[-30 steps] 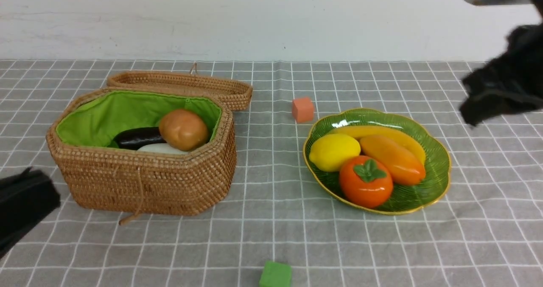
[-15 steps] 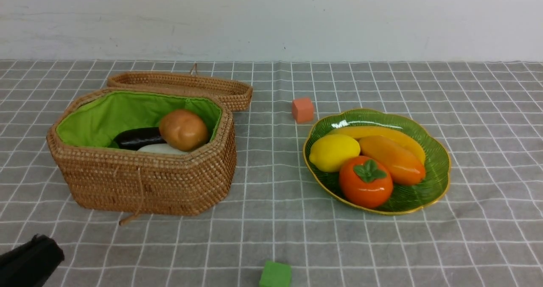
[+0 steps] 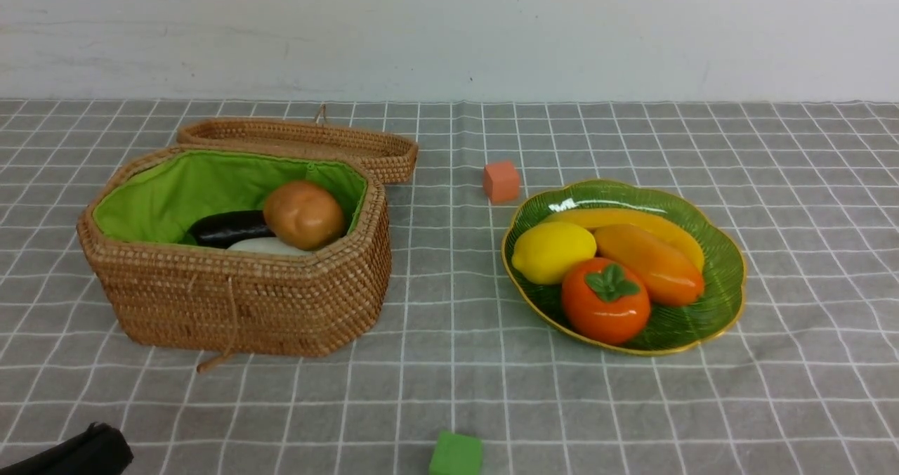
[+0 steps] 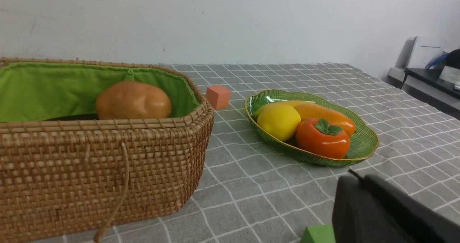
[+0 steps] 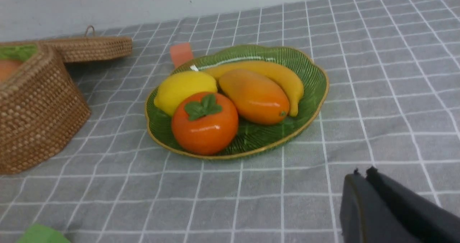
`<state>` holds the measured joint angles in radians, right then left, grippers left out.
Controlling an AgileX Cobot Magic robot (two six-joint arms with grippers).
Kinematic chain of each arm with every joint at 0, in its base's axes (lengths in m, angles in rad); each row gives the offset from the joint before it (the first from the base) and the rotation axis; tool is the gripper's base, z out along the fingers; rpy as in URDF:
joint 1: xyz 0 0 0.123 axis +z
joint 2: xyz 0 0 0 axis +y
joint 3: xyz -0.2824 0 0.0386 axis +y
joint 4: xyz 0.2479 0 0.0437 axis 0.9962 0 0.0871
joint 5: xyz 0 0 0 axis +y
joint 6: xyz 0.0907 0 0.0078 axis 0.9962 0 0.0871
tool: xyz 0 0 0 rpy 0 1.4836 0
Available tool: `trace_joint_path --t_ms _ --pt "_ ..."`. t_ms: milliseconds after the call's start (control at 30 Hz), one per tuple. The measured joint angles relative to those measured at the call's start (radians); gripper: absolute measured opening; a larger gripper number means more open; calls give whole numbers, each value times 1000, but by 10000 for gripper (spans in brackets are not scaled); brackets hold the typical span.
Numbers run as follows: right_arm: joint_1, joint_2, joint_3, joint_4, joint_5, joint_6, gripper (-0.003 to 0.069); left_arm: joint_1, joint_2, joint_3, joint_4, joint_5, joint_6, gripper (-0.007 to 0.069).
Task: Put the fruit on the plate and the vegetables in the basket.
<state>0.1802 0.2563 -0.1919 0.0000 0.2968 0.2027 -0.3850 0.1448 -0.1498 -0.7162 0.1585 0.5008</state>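
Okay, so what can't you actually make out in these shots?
- White radish: front view shows only a sliver; potato and basket wall hide the rest.
- Eggplant: one end behind the potato.
- Green cube: cut off by the frame edge.
- Banana: largely behind the mango.

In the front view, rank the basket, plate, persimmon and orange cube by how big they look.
1. basket
2. plate
3. persimmon
4. orange cube
The cube sits farther from the camera, which shrinks it somewhat, but it looks clearly smallest.
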Motion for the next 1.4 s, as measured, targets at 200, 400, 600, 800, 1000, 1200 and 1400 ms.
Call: trace_joint_path --t_ms 200,400,600,800,1000,1200,1400 --pt "-15 -6 80 -71 -38 21 -12 0 0 0 0 0 0 -8" --pt "-139 -181 210 -80 -35 23 -18 0 0 0 0 0 0 -3" --pt "-148 -266 214 -51 65 -74 -18 0 0 2 0 0 -2 0" --pt "-149 -266 213 11 69 -164 -18 0 0 2 0 0 -2 0" --pt "-149 -266 213 18 69 -174 -18 0 0 2 0 -1 -2 4" --pt "-149 -266 213 18 69 -174 -14 0 0 2 0 -1 -2 4" --pt "-149 -266 213 19 69 -174 -8 0 0 2 0 -1 -2 7"
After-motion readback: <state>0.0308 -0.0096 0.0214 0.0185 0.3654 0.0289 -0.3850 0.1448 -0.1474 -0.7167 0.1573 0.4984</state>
